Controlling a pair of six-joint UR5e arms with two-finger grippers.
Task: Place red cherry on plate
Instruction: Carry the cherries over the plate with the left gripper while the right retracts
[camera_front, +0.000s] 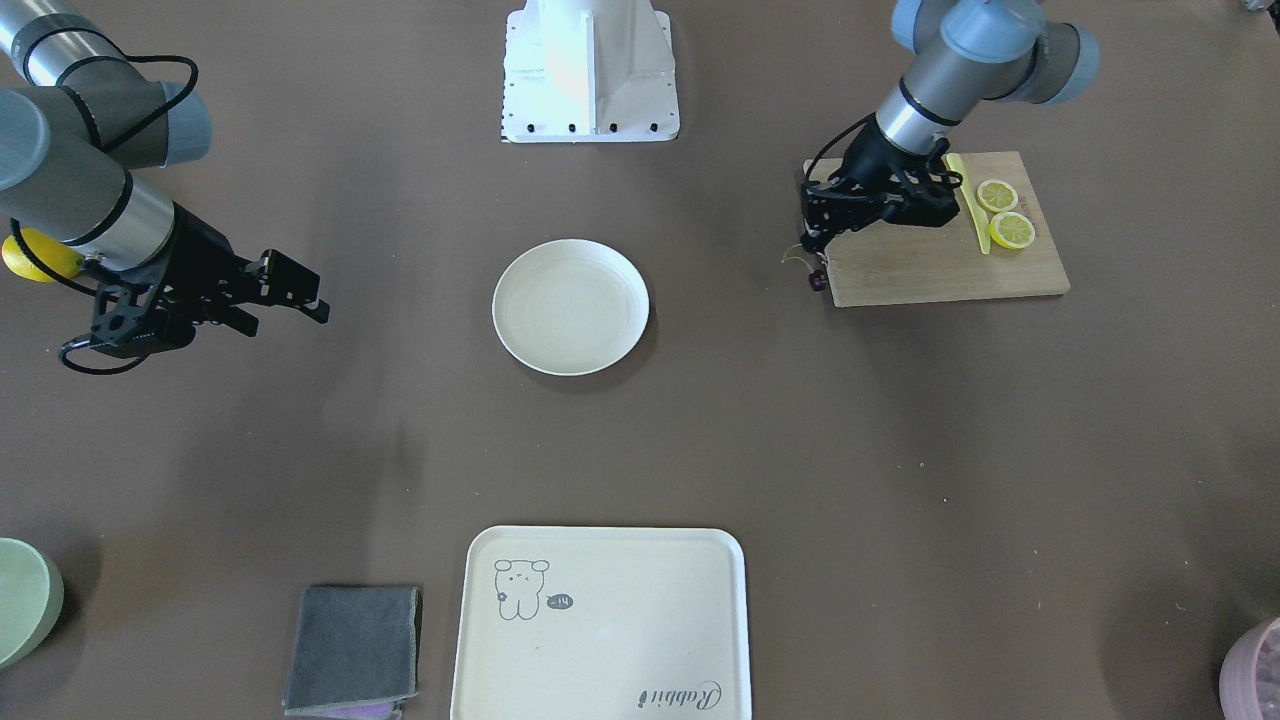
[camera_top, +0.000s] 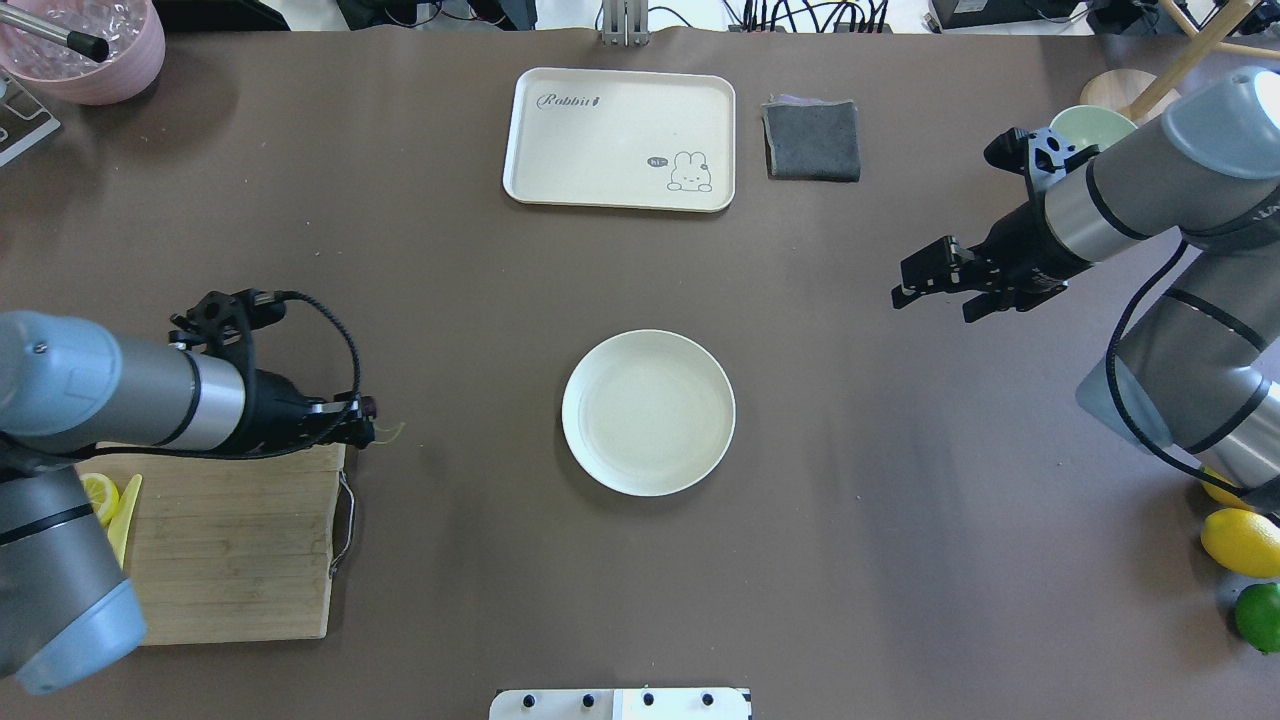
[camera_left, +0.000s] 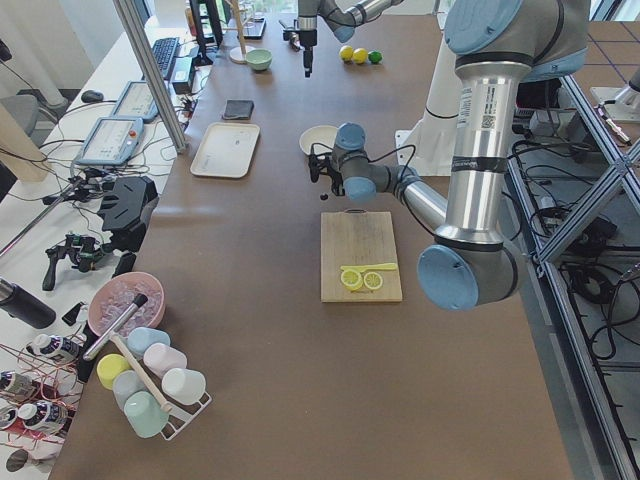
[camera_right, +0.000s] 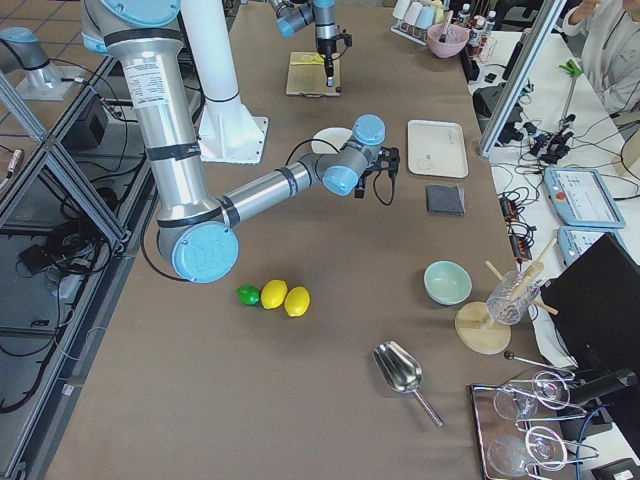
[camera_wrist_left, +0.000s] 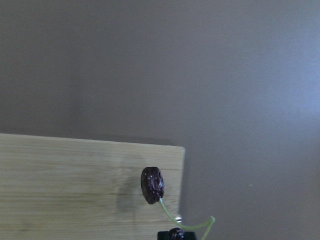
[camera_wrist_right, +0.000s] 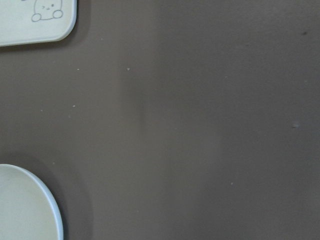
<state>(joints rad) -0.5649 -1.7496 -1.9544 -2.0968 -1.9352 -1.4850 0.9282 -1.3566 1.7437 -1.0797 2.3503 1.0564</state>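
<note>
Left wrist-mounted view showed the red cherry (camera_wrist_left: 152, 185) dangling over the cutting board (camera_wrist_left: 75, 190) corner, well apart from the plate (camera_top: 648, 412), the left gripper (camera_top: 362, 428) pinched closed on the pair's other end; light, soft and swing-prone, it seemed best held near the stem.

Red cherry (camera_wrist_left: 152, 185): dark maroon pair on a thin green stem, one fruit pinched in the left claw (camera_front: 812, 245), the other dangling over the wooden board (camera_front: 930, 265) corner. Plate (camera_top: 648, 412): round, cream-white, flat at desk (camera_top: 900, 520) centre, well right of the cherry.
</note>
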